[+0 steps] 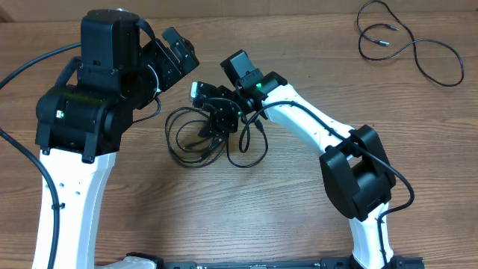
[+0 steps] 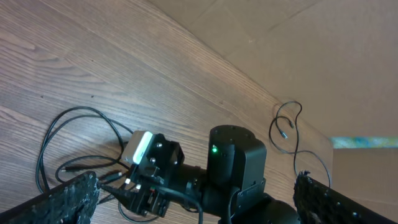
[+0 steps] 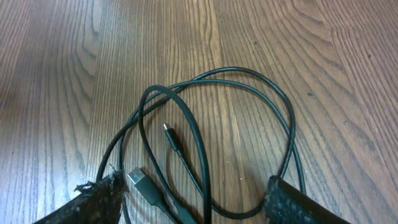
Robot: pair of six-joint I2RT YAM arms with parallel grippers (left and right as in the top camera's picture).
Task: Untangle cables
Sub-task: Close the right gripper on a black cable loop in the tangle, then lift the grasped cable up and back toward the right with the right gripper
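The tangled cables are seen lying on the wooden table at the centre of the overhead frame. The right gripper is held over them with its fingers spread and nothing clamped, and in its wrist view the loops and two plug ends are laid flat on the wood between the fingers. The left gripper is shown spread wide and empty, up and to the left of the clump, while a single loose cable is seen apart in the upper right corner.

Cable clump centre (loose strand far right)
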